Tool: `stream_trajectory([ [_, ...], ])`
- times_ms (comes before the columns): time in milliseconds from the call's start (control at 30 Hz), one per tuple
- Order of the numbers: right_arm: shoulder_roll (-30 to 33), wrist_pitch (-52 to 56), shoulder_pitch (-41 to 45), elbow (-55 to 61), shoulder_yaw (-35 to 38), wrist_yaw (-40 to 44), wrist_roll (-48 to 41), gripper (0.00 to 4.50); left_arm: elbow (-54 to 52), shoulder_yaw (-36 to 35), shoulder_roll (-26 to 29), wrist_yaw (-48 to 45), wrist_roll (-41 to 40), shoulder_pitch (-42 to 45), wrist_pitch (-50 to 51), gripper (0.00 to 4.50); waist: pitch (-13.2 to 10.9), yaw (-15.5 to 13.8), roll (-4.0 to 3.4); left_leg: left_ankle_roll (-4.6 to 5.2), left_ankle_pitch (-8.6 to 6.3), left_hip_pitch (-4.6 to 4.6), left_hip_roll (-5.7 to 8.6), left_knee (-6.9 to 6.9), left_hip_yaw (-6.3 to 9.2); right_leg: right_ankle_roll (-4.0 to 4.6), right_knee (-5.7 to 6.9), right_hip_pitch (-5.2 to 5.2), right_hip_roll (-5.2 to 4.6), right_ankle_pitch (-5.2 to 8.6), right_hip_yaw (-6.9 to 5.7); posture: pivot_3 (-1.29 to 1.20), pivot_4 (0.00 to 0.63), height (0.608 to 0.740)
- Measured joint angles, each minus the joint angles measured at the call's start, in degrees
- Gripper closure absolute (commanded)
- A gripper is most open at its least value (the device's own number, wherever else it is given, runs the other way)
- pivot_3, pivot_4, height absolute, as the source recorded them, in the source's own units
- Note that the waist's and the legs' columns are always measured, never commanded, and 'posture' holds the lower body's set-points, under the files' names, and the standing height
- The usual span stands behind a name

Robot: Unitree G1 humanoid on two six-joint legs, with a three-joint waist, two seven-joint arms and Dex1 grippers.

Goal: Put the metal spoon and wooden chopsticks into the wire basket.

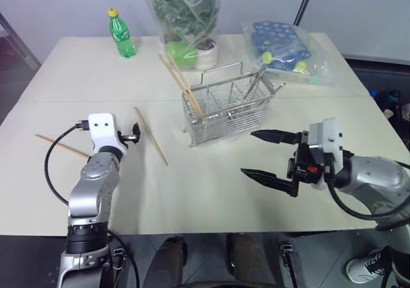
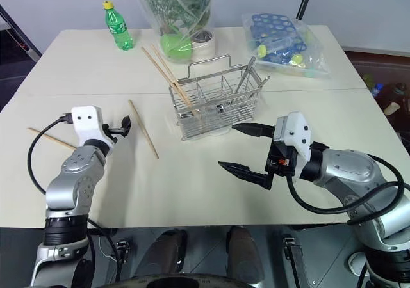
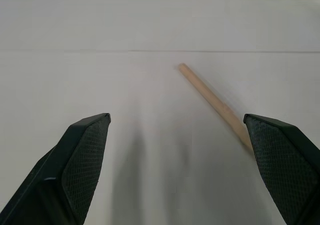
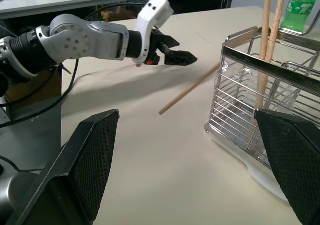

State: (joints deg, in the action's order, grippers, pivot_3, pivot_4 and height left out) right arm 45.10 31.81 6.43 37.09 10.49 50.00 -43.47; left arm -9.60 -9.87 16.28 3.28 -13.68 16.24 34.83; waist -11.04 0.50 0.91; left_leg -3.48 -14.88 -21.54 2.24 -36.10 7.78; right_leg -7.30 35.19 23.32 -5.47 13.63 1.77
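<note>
Cream table before a pale wall; dark floor at its sides

The room is evenly bright, with soft light from above. The table shows only faint shadows. The plastic bag has some glare. The left wrist view is slightly blurred.

We note: basket is shiny silver wire w/ bright glints. Chopsticks are pale, matt wood; the loose stick looks smooth. Table is matt cream, smooth. Our right gripper finger pads are black w/ fine cross-hatch texture. Bottle is glossy green plastic. Bags are clear, crinkly film.
</note>
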Motion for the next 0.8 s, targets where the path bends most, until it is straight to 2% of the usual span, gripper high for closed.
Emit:
stream_trajectory([
  [133, -0.11, -0.94, 1.01, -0.35, -0.27, -0.26, 1.43, 0.07, 1.12, 0.49, -2.14, 0.12, 0.87, 3.42, -0.4, 0.0, 0.0, -0.03, 0.03, 0.0, 0.0, 0.01, 0.0, -0.01, 0.0, 0.0, 0.0, 0.0, 0.0, 0.0, -0.01, 0.0, 0.15, 0.74],
  [300, -1.24, -2.8, -1.66, -0.65, -2.47, -0.32, 4.14, 0.07, 3.03, 0.59, -4.15, 1.09, 1.55, 6.01, 1.75, 0.0, 0.0, 0.03, 0.03, 0.0, 0.0, 0.0, 0.0, 0.01, 0.0, -0.01, 0.0, 0.0, 0.0, 0.0, -0.01, 0.0, 0.15, 0.74],
  [500, -1.32, -4.74, -2.7, -1.83, -3.09, 0.08, 6.3, 0.07, 6.63, -2.74, -9.02, 8.44, 2.05, 12.03, 9.65, 0.0, -0.03, -0.05, 0.1, 0.0, 0.0, 0.01, 0.01, -0.05, 0.01, -0.04, 0.01, -0.02, 0.0, -0.01, -0.03, 0.0, 0.15, 0.74],
  [800, -1.03, -6.11, -3.75, -2.87, -3.43, 1.99, 8.52, 0.07, 11.55, -4.72, -12.38, 15.61, 4.07, 20.1, 15.93, 0.0, -0.06, -0.01, 0.19, -0.01, 0.01, 0.01, 0.02, -0.04, 0.02, -0.05, 0.01, -0.03, 0.0, -0.01, -0.03, 0.0, 0.15, 0.74],
])
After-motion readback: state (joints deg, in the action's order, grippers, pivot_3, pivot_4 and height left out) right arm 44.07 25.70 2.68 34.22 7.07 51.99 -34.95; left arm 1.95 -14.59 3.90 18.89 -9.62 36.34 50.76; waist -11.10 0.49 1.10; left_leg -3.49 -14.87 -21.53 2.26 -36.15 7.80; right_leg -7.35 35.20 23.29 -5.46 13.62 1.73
